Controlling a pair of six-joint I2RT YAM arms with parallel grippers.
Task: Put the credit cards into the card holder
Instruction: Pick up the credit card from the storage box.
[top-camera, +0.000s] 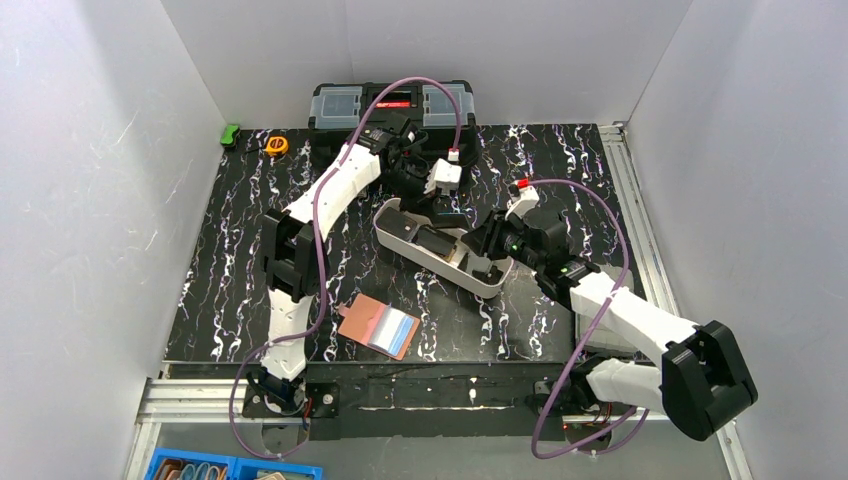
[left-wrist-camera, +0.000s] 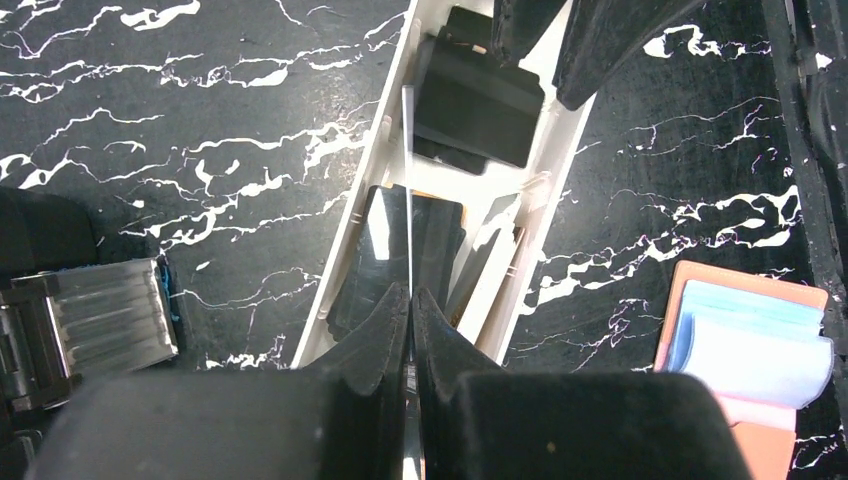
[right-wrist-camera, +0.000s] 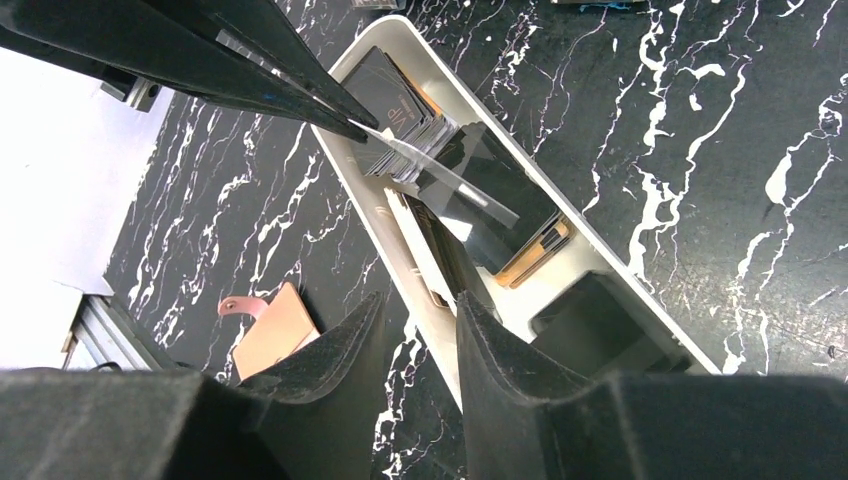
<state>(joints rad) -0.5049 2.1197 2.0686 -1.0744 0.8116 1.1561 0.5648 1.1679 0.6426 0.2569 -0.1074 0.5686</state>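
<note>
A: Where is the card holder (top-camera: 358, 318) seen?
B: At the lower centre of the top view. It is laid open, with pale blue cards (top-camera: 400, 326) tucked in it.
A: And the grippers?
B: The left gripper (left-wrist-camera: 411, 300) is pinched on a thin credit card (right-wrist-camera: 450, 178) over the white tray (right-wrist-camera: 600, 250) — the right gripper (right-wrist-camera: 420, 335) is parted narrowly, and nothing is held.

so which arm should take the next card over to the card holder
Left. The left tool is shut on a thin card above the white tray, and the open card holder lies nearer that arm's base. The right tool stands open over the tray, holding nothing.
</note>
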